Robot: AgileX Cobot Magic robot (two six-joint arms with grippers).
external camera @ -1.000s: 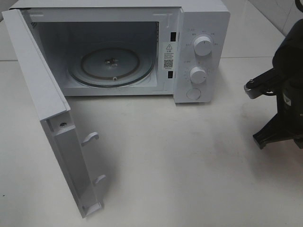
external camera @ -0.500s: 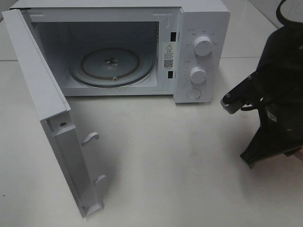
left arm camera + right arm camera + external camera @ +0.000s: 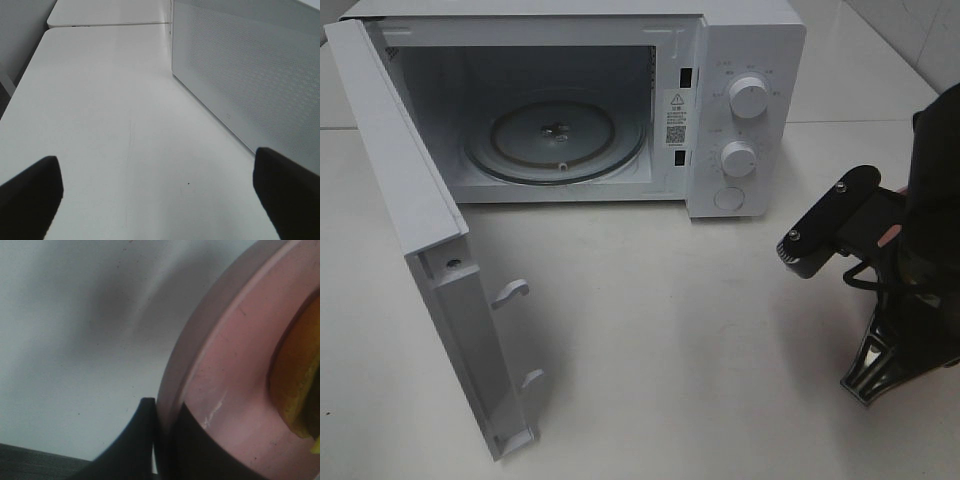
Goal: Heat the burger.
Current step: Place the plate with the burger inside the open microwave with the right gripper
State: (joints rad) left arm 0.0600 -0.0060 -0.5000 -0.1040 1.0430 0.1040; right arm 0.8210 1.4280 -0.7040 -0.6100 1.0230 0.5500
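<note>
In the right wrist view my right gripper point(image 3: 159, 440) is shut on the rim of a pink plate point(image 3: 225, 365), one dark finger on each side of the edge. The burger point(image 3: 297, 375) sits on that plate; only a golden-brown bun edge and a bit of yellow show at the frame's side. In the exterior view the black right arm point(image 3: 920, 260) hangs over the table to the right of the microwave point(image 3: 740, 40) and hides the plate and burger. My left gripper point(image 3: 160, 200) is open over bare table, beside the open microwave door's perforated outer face point(image 3: 250, 75).
The white microwave door point(image 3: 430, 250) stands swung wide open toward the front left. Inside, the glass turntable point(image 3: 555, 135) is bare. Two dials point(image 3: 748, 97) and a button sit on the microwave's right panel. White table point(image 3: 670, 330) stretches in front of the oven.
The right arm has swung leftward and toward the table's front in the exterior view. The microwave and door have not moved.
</note>
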